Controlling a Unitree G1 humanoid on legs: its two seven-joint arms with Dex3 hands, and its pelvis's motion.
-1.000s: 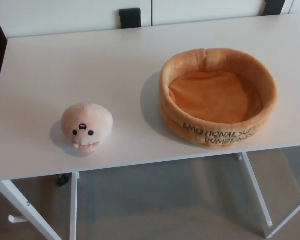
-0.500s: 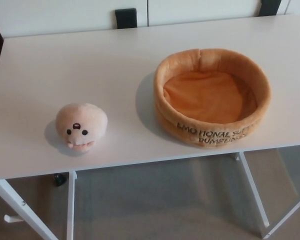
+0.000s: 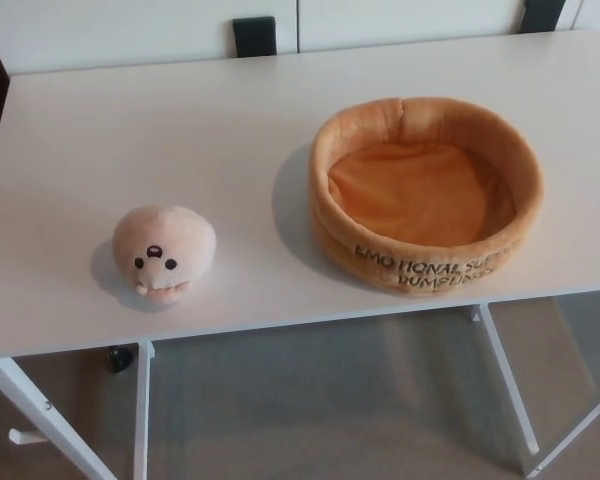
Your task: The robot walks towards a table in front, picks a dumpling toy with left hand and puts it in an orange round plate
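Observation:
A pale pink plush dumpling toy (image 3: 164, 252) with a small dark face sits on the white table (image 3: 160, 130), near its front edge at the left. To its right stands the orange round plush plate (image 3: 427, 192), with a high soft rim, dark lettering on its front wall and nothing inside. The toy and the plate are about a hand's width apart. Neither of my hands nor any part of my arms shows in the head view.
The table's white legs (image 3: 140, 420) stand on a grey floor below the front edge. Behind the table is a white wall with two dark fittings (image 3: 254, 36). A dark strip runs along the far left edge.
The whole picture has shifted slightly to the left since a second ago, so the camera has moved. The toy and the plate have not moved on the table.

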